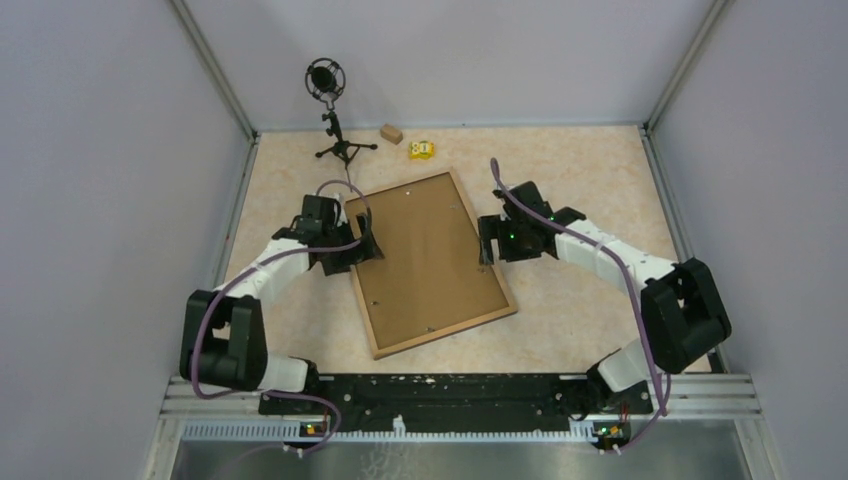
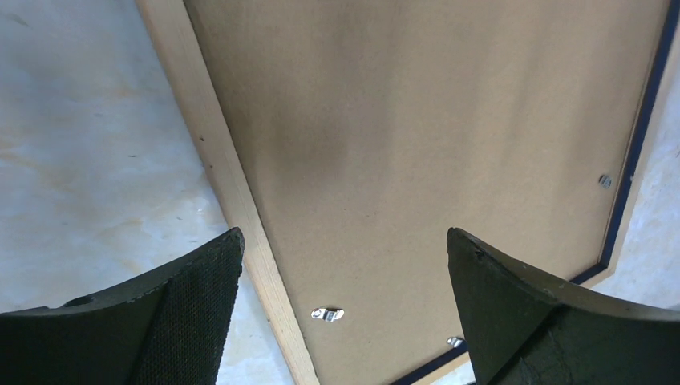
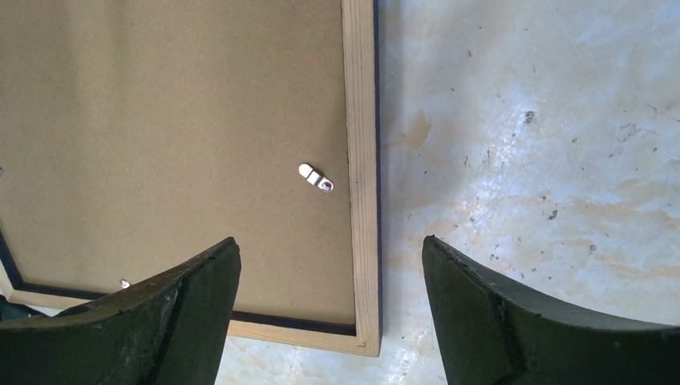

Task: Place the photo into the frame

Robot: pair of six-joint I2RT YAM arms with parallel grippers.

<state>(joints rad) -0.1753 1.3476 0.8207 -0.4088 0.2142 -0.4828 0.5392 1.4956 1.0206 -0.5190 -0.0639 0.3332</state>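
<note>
The frame (image 1: 447,334) lies on the table with its light-wood back up, turned at a slant. A plain brown backing board (image 1: 430,262) fills it, with small metal turn clips (image 2: 327,314) along the inner edge. The photo is hidden. My left gripper (image 1: 362,240) stands open over the frame's left rim (image 2: 232,184), holding nothing. My right gripper (image 1: 487,240) is open over the right rim (image 3: 362,160), with one finger above the backing board (image 3: 160,120) and the other above bare table. A clip (image 3: 316,176) sits just inside that rim.
A microphone on a small tripod (image 1: 338,148) stands at the back left. A small wooden block (image 1: 391,133) and a yellow object (image 1: 421,149) lie near the back wall. Metal posts and grey walls close in the table on three sides.
</note>
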